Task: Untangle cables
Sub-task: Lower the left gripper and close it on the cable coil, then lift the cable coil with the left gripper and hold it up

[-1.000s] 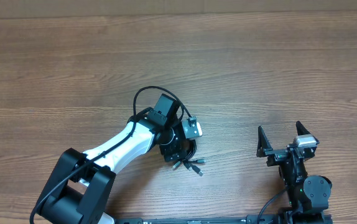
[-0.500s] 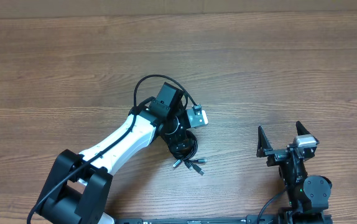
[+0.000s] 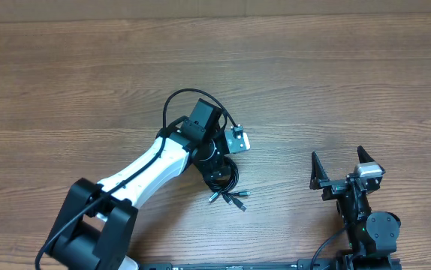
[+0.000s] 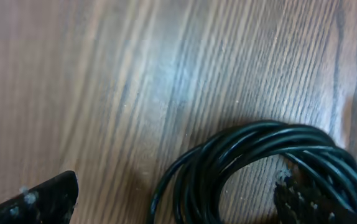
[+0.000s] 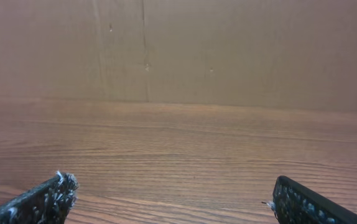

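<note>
Hovering over coiled cables [image 4: 272,134], left gripper [image 4: 172,202], jaws spread

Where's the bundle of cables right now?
In the overhead view, the cables lie coiled just below centre, beneath the open left gripper.

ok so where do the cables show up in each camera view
Overhead: cables just below centre, silvery plug ends pointing lower right.
Left wrist: the cables, coiled, in the lower right.
Right wrist: not in it.
Shared landmark: the wood-grain table, seen in all three.
</note>
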You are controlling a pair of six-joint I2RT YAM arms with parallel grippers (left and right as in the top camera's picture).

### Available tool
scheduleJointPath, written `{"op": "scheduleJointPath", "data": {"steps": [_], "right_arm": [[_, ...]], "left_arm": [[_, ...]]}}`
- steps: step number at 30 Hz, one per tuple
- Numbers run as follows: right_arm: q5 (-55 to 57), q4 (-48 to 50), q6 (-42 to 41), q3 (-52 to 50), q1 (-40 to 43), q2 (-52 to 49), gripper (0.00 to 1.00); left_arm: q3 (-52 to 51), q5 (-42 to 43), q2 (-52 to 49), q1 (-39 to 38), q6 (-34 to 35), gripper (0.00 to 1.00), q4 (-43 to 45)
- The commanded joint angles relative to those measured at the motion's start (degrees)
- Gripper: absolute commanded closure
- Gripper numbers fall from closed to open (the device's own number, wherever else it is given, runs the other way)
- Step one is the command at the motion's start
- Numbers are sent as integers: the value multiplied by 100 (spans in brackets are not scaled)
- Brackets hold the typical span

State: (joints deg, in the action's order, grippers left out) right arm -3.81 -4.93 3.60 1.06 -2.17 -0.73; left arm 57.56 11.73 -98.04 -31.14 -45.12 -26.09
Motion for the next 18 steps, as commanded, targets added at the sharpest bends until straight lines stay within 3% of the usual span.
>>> {"op": "scheduleJointPath", "data": {"steps": [1,9,13,14,15,17,18], "right_arm": [[31,33,-35,-59,33,55,0],[31,33,-35,-59,33,55,0],[31,33,-35,-59,33,55,0],[31,33,-35,-59,33,55,0],[31,33,-35,-59,33,55,0],[31,33,-35,-59,33,55,0],[31,33,-35,-59,33,55,0]], "left_arm": [[105,9,-310,11,-402,0,7],[105,15,-691,9,-400,0,90],[105,15,-911,9,-400,15,90],[105,15,-953,9,-400,24,92],[105,15,-953,9,-398,41,90],[105,15,-953,9,-398,87,92],[105,13,-953,9,-396,96,90]]}}
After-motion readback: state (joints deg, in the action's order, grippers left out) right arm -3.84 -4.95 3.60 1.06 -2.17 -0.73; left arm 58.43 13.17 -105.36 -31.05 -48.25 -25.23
